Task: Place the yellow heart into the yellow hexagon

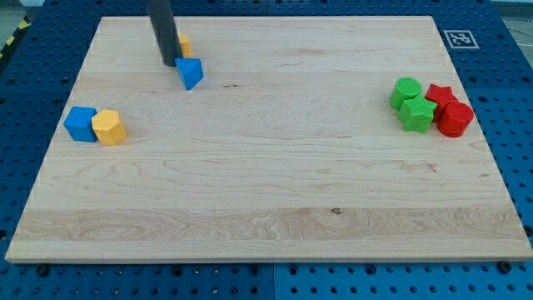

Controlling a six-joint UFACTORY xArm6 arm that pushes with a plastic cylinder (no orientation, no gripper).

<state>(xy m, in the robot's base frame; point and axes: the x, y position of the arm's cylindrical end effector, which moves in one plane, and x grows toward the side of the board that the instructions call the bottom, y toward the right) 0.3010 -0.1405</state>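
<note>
No readable txt, nos or brands anywhere; only sign is a black-and-white square fiducial tag (460, 38) on blue base, just off wooden board (275, 175) top-right corner

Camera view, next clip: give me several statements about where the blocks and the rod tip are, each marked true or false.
1. My tip is at the view's top left, next to the blue triangular block. True.
2. A yellow block is partly hidden behind the rod. True.
3. The yellow block at the view's left stands alone. False: it touches a blue block.
4. The green blocks sit at the view's bottom left. False: they are at the view's right, against the red blocks.
5. All blocks lie on the wooden board. True.
</note>
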